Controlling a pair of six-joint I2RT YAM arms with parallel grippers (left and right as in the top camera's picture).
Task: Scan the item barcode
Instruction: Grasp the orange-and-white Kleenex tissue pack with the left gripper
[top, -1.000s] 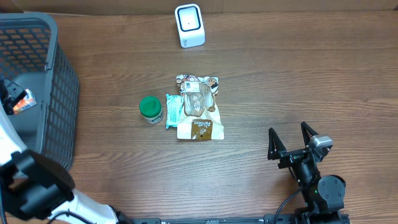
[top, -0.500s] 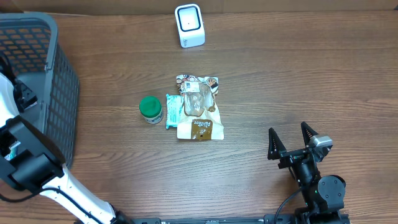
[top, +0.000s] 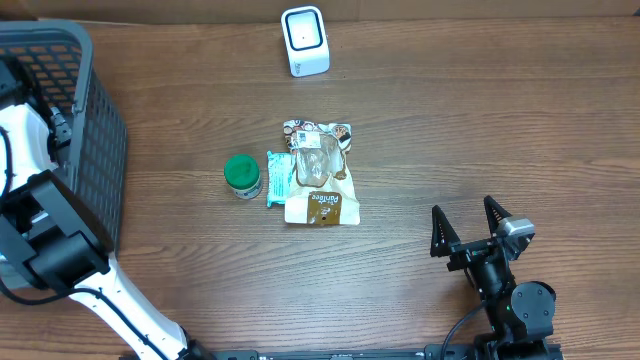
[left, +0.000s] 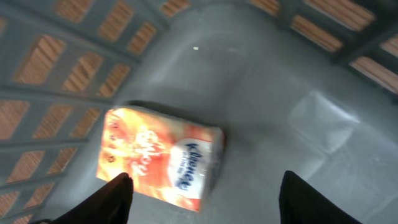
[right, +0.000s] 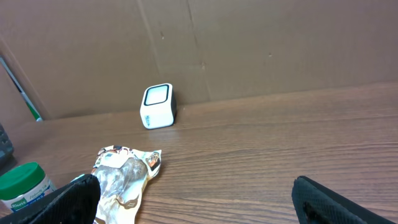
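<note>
Tissue pack (left: 160, 158): orange, soft wrapper, lying flat on the grey floor of the basket (left: 261, 81), close to one mesh wall. Not visible from overhead.

Left gripper (left: 206, 179): down inside the basket, above the pack. Fingers spread, one either side of the frame; nothing pinched between them. Cannot tell whether either finger touches the wrapper.

Left arm (top: 30, 140): reaches over the basket rim at the table's left edge.

Table (top: 480, 120), centre: brown-and-white snack bag (top: 320, 175), a small teal packet (top: 279, 178) touching its left side, and a green-lidded jar (top: 242, 174) just beside that.

Scanner (top: 304, 40): white, upright at the far edge of the table, well apart from the basket.

Right gripper (top: 465, 222): near edge, right side, fingers wide apart, empty.
</note>
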